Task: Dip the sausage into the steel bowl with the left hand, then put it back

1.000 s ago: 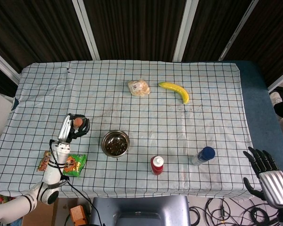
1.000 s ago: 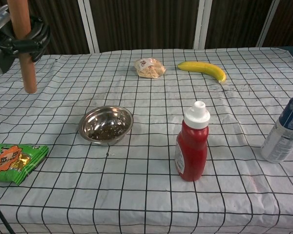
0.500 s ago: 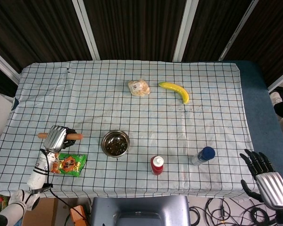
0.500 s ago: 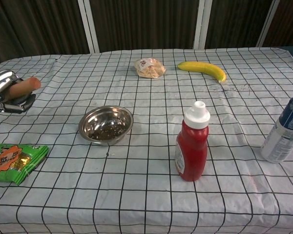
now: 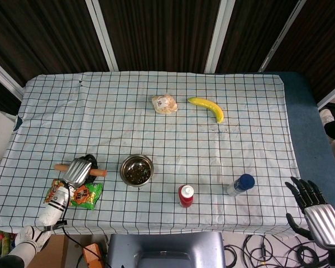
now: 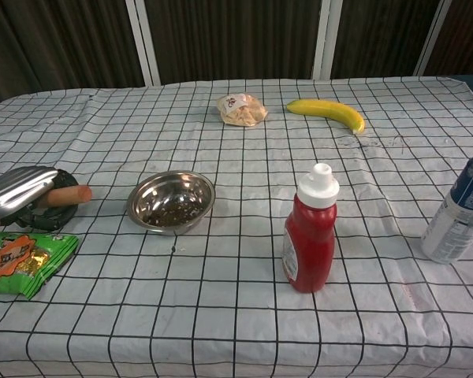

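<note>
The left hand [image 5: 80,170] holds the sausage [image 5: 98,172], fingers wrapped around its middle so both ends stick out. The sausage lies roughly level, low over the cloth [image 5: 156,134] just left of the bowl [image 5: 137,170], its near end pointing at the bowl's rim without touching it (chest view shows a small gap). In the chest view the hand [image 6: 24,197] sits right above the green snack packet [image 6: 20,260]. The right hand [image 5: 315,209] hangs off the table's right edge, fingers spread and holding nothing. A ketchup bottle [image 6: 310,236] stands right of the bowl, a blue-capped can [image 5: 240,185] further right. A banana [image 5: 207,107] and a wrapped bun [image 5: 164,104] lie at the far side.
</note>
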Motion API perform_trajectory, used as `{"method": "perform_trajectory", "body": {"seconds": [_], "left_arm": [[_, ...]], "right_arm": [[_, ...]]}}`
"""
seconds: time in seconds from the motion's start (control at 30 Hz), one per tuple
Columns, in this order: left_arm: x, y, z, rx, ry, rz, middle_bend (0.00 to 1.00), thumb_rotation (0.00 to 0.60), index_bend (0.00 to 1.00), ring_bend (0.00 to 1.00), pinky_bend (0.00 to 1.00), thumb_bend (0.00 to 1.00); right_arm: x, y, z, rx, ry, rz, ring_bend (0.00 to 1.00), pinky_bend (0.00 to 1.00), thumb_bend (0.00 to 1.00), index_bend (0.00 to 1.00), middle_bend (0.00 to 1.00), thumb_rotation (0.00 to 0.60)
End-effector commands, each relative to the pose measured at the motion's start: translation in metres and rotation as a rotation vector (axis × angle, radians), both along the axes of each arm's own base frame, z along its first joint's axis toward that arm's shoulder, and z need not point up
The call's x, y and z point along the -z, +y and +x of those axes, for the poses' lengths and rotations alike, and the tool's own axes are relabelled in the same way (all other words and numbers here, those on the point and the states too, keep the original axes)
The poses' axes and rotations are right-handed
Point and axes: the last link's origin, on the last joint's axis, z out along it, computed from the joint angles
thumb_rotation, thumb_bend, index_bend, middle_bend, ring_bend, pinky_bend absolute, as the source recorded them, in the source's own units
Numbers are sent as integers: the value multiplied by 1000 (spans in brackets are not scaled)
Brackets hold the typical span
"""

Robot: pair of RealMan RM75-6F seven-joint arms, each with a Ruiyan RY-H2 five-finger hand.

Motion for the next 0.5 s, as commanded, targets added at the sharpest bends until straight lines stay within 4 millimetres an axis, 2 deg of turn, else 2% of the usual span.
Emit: {"method": "perform_trajectory", "body": {"seconds": [0.03, 0.2, 0.5], "left_arm": [[-1, -1, -6, -25, 10, -20, 307, 600, 186, 93, 232, 424], [-6, -4, -4, -24, -45, -30, 230, 600, 102, 38, 197, 345], [-22, -9, -3, 1, -56, -16, 193, 600, 42, 20, 189, 335]], "right_arm": [[0, 0, 0, 0, 1, 1, 0, 0, 382, 0, 0, 600], [0, 0, 0, -1, 1, 0, 0, 0, 381, 0, 0, 600], [1, 0, 1, -1, 2, 1, 0, 0, 381, 0, 0, 600]]}}
